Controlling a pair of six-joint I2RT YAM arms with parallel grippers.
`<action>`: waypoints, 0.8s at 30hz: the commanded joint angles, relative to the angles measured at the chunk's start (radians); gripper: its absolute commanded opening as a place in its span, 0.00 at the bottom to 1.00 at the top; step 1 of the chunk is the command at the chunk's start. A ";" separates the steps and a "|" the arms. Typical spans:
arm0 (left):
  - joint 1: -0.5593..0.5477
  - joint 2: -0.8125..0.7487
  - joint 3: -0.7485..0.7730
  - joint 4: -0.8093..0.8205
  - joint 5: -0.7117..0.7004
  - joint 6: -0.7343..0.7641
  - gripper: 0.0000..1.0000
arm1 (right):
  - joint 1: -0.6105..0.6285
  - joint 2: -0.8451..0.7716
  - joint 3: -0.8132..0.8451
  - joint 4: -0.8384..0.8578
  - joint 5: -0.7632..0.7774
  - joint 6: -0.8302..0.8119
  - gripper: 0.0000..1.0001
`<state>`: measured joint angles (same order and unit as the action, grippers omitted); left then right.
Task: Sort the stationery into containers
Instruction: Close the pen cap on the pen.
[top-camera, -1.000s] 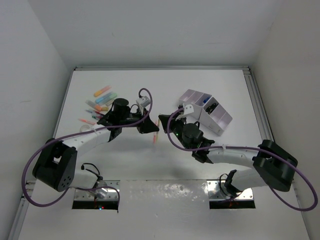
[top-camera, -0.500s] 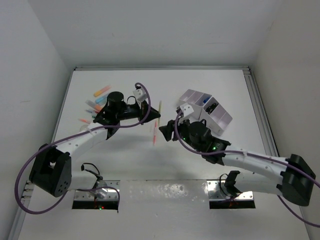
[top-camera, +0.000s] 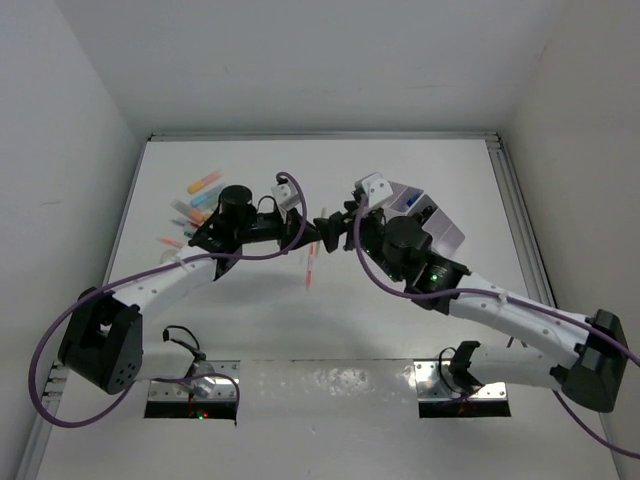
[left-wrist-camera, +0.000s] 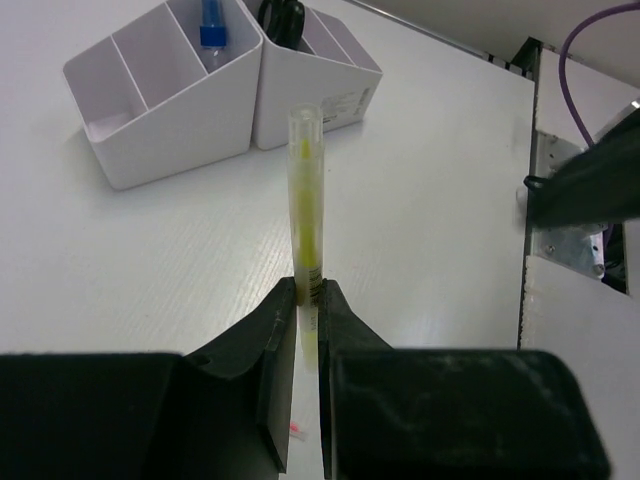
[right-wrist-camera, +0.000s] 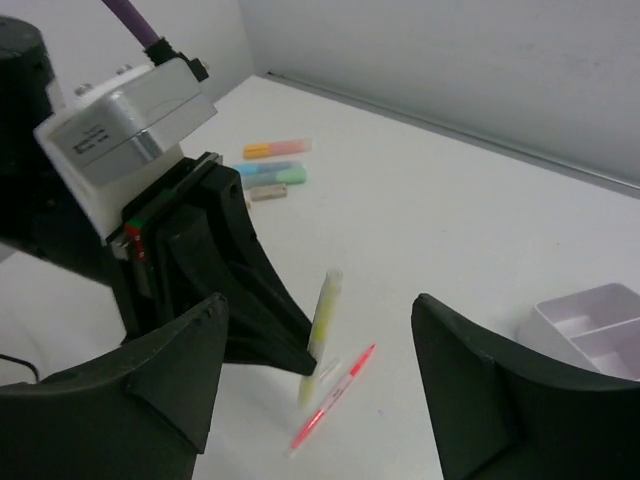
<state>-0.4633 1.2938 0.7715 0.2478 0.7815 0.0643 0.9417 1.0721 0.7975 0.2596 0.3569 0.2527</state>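
Observation:
My left gripper (left-wrist-camera: 307, 300) is shut on a yellow highlighter (left-wrist-camera: 304, 190), which sticks out past its fingertips above the table. My right gripper (right-wrist-camera: 320, 370) is open and faces the left gripper (right-wrist-camera: 240, 290), with the yellow highlighter (right-wrist-camera: 323, 318) ahead of its wide-spread fingers and not touching them. A thin red pen (right-wrist-camera: 335, 395) lies on the table under the highlighter. The white organiser (left-wrist-camera: 175, 95) holds a blue-capped piece (left-wrist-camera: 210, 28) and black scissors (left-wrist-camera: 285, 18). In the top view the two grippers (top-camera: 305, 232) (top-camera: 335, 222) meet at mid-table, left of the organiser (top-camera: 445, 235).
Several pastel highlighters (top-camera: 203, 195) lie loose at the far left of the table, also seen in the right wrist view as an orange marker (right-wrist-camera: 277, 150) and a green one (right-wrist-camera: 275, 175). A metal rail (top-camera: 515, 205) borders the table's right edge.
My right gripper has opened wide and moved up toward the yellow highlighter's free end. My left gripper stayed shut on the highlighter and rose slightly.

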 joint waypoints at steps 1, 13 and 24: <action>-0.020 -0.037 0.017 0.013 0.002 0.028 0.00 | -0.038 0.106 0.067 0.078 -0.013 -0.049 0.73; -0.020 -0.041 0.020 0.079 -0.013 -0.023 0.00 | -0.156 0.239 0.059 0.164 -0.162 0.135 0.28; -0.018 -0.008 0.066 0.209 -0.057 -0.124 0.00 | -0.126 0.288 -0.035 0.247 -0.239 0.229 0.00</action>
<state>-0.4763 1.2926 0.7719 0.3145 0.7261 -0.0341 0.7895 1.3304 0.8055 0.5064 0.1558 0.4515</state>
